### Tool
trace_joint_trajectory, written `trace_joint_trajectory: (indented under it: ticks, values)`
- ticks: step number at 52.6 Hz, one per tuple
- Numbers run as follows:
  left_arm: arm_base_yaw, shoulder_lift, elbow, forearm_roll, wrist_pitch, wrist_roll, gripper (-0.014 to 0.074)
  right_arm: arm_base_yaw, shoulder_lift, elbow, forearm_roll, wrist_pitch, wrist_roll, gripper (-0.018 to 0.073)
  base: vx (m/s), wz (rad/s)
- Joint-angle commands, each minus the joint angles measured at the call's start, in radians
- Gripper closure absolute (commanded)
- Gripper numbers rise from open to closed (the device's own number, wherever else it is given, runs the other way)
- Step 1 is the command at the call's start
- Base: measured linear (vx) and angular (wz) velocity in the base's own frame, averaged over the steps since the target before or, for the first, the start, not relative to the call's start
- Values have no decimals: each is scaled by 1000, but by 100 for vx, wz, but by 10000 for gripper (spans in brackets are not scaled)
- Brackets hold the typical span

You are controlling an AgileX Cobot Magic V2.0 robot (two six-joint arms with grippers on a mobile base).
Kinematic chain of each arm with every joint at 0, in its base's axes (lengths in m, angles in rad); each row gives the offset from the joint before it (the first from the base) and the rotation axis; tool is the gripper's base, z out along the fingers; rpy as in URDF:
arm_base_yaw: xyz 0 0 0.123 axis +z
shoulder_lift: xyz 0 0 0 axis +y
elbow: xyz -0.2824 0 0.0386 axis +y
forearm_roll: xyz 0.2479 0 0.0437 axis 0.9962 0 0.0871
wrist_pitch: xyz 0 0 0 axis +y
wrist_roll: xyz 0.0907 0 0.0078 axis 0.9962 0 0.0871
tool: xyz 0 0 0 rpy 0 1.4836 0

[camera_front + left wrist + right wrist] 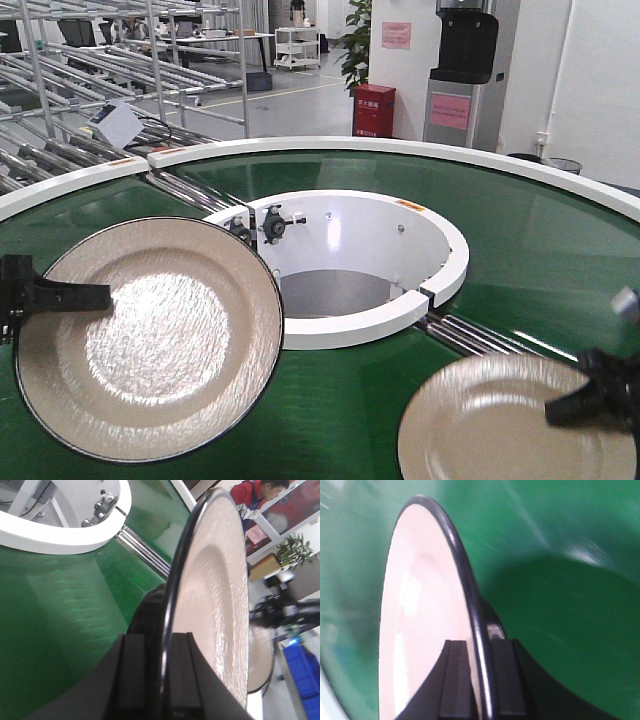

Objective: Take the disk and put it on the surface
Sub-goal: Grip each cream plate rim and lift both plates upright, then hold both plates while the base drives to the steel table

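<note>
We are clamping the left disk (pixel 150 340) in the left end effector (pixel 100 296) at eight o'clock, the right disk (pixel 500 430) in the right end effector (pixel 556 408) at five, above the belt (pixel 540 260). Only placing is remaining.

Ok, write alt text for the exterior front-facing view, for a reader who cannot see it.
Two black claws each grip a shiny, dark-rimmed disk by its rim over a green ring-shaped conveyor belt: the left claw holds the left disk, the right claw the blurred right disk. A white ring wall encircles the belt's central opening, with metal racks behind.
</note>
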State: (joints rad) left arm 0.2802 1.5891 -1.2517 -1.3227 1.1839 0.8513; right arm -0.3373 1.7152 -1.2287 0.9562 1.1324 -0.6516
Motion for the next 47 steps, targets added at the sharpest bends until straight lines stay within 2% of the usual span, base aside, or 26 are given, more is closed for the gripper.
trace_joint_trajectory:
  ticks: [1,11,28,47]
  values:
    - [1,-81,-33,-82,71,-8,604,-1,-123,-28,170,57,23,568,0,0]
    - [1,-153,-33,-64,75,-76,604,1,-264,-28,230,76,45,568,0,0]
    - [-1,-200,-33,-45,78,-170,604,1,-379,-28,227,73,75,568,0,0]
    - [-1,-200,-33,-44,72,-191,604,1,-384,-28,228,72,74,568,0,0]
